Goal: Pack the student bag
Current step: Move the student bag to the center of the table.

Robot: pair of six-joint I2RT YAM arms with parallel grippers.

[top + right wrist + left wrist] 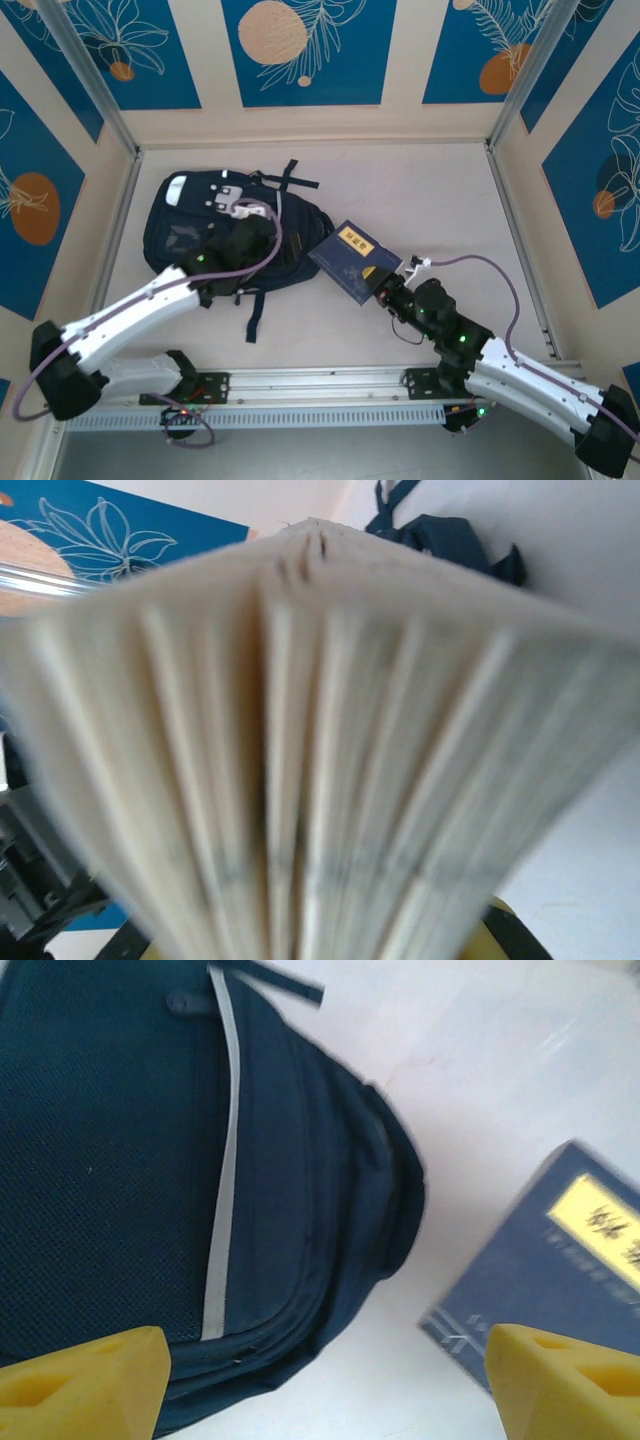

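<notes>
Both arms sit near the student bag point(200, 235), which lies flat left of centre: my left gripper point(325, 1385) hovers over its right edge, jaws apart. My right gripper point(386, 288) is clamped on a navy book point(350, 257) just right of the bag, so I judge the book must travel leftward.

The overhead camera looked steeply down from behind the arms point(130, 315) over the whole bench point(420, 190). The left wrist camera sat close above the bag's point(120, 1160) edge and the book point(560, 1260) beside it; the right, hard against that book's pages, faced the bag. All three shared both.
</notes>
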